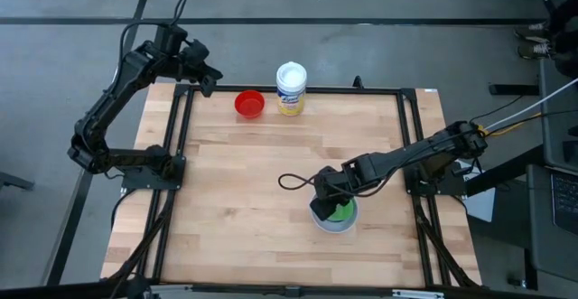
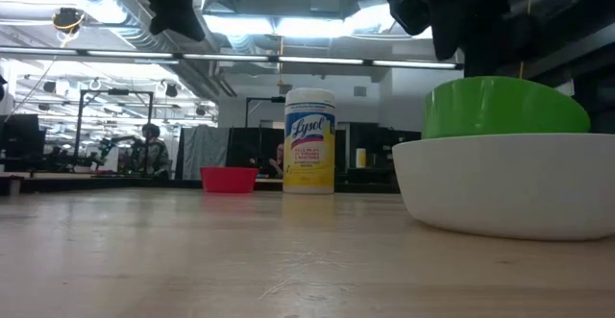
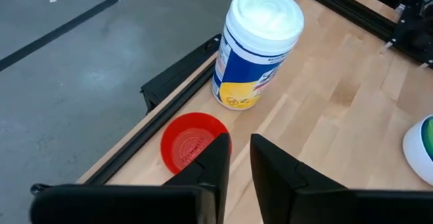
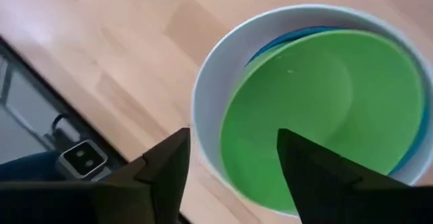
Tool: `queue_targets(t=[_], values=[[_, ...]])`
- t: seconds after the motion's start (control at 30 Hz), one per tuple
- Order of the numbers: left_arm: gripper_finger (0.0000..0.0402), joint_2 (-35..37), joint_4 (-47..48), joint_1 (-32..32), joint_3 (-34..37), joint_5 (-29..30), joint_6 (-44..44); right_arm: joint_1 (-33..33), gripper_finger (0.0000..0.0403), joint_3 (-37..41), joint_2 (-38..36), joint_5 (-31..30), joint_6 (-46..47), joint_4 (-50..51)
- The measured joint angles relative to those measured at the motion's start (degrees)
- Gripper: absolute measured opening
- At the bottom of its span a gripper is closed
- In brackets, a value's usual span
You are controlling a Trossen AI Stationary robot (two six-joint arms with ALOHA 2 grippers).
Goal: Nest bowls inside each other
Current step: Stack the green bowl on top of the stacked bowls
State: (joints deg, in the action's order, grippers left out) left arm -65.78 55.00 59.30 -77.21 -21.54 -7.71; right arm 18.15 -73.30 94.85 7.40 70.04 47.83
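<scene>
A white bowl (image 4: 203,95) stands on the wooden table toward its right near part, with a blue bowl (image 4: 284,40) inside it and a green bowl (image 4: 325,109) on top. The green bowl (image 2: 504,107) rises above the white bowl's rim (image 2: 509,140). My right gripper (image 4: 233,163) hangs open just over the stack's rim, one finger outside the white bowl and one over the green one. A red bowl (image 1: 249,104) sits alone near the far edge. My left gripper (image 3: 240,149) hovers high above it by the far left corner, its fingers a little apart with nothing between them.
A white cylindrical tub (image 1: 291,88) with a yellow label stands upright just right of the red bowl at the far edge. A black frame rail (image 1: 298,89) runs around the tabletop. My right arm's own black cable (image 1: 293,183) loops in the air left of the stack.
</scene>
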Motion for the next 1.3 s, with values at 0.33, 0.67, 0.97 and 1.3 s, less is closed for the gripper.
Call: queue_targets(t=[0.33,0.67,0.97,1.3], values=[[0.0054,0.0,0.0,0.4,0.0,-0.2,0.0,0.0,0.0156,0.0,3.3,2.5,0.6,8.7],[0.0059,-0.4,0.0,0.4,0.0,-0.2,0.0,-1.4,0.0165,0.0,1.0,1.6,0.0,8.1],[0.0058,-0.4,0.0,0.4,0.0,-0.2,-0.1,-2.8,0.0198,0.0,-2.2,-3.5,-0.3,-3.8],[0.0056,-0.4,0.0,0.4,0.0,-0.2,-0.1,-3.7,0.0185,0.0,-0.2,0.9,-1.7,-7.0]])
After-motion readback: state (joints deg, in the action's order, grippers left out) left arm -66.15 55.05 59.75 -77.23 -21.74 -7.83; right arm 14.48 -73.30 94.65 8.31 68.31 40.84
